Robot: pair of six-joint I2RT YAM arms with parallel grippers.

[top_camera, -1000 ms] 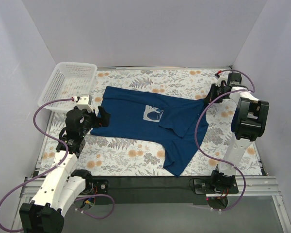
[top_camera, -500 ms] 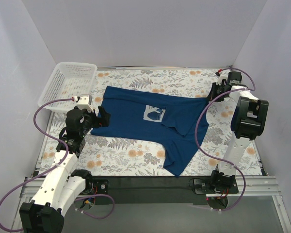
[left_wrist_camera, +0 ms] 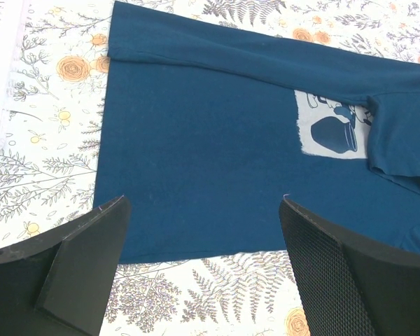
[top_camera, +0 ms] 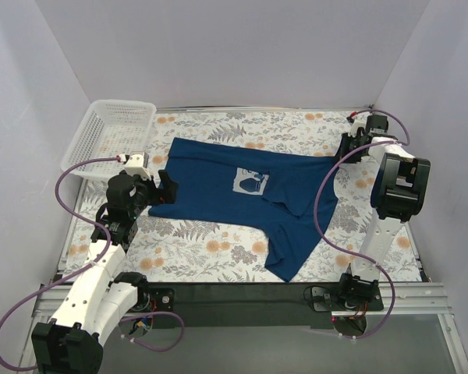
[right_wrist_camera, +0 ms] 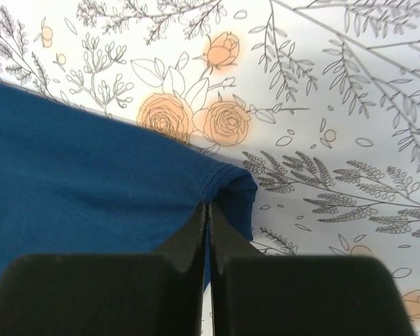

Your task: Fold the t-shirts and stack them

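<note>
1. Navy t-shirt (top_camera: 218, 183) lay spread mid-table on the floral cloth (top_camera: 195, 249), its right half rumpled, one part trailing toward the near edge.
2. White lattice basket (top_camera: 117, 128) stood at the far left corner, apart from the fabric.
3. Left gripper (left_wrist_camera: 203, 210) hovered wide open over the shirt's left end, holding nothing.
4. Right gripper (right_wrist_camera: 208, 210) was clenched on the shirt's right corner; a low, gentle outward pull would likely flatten it.

t-shirt (top_camera: 218, 183): matt navy knit cloth, smooth. Table cover (top_camera: 203, 249): matt floral print. Basket (top_camera: 117, 128), 10 o'clock: white plastic lattice. Left gripper (left_wrist_camera: 204, 206) fingers (left_wrist_camera: 336, 280): matt black, mesh-textured.
</note>
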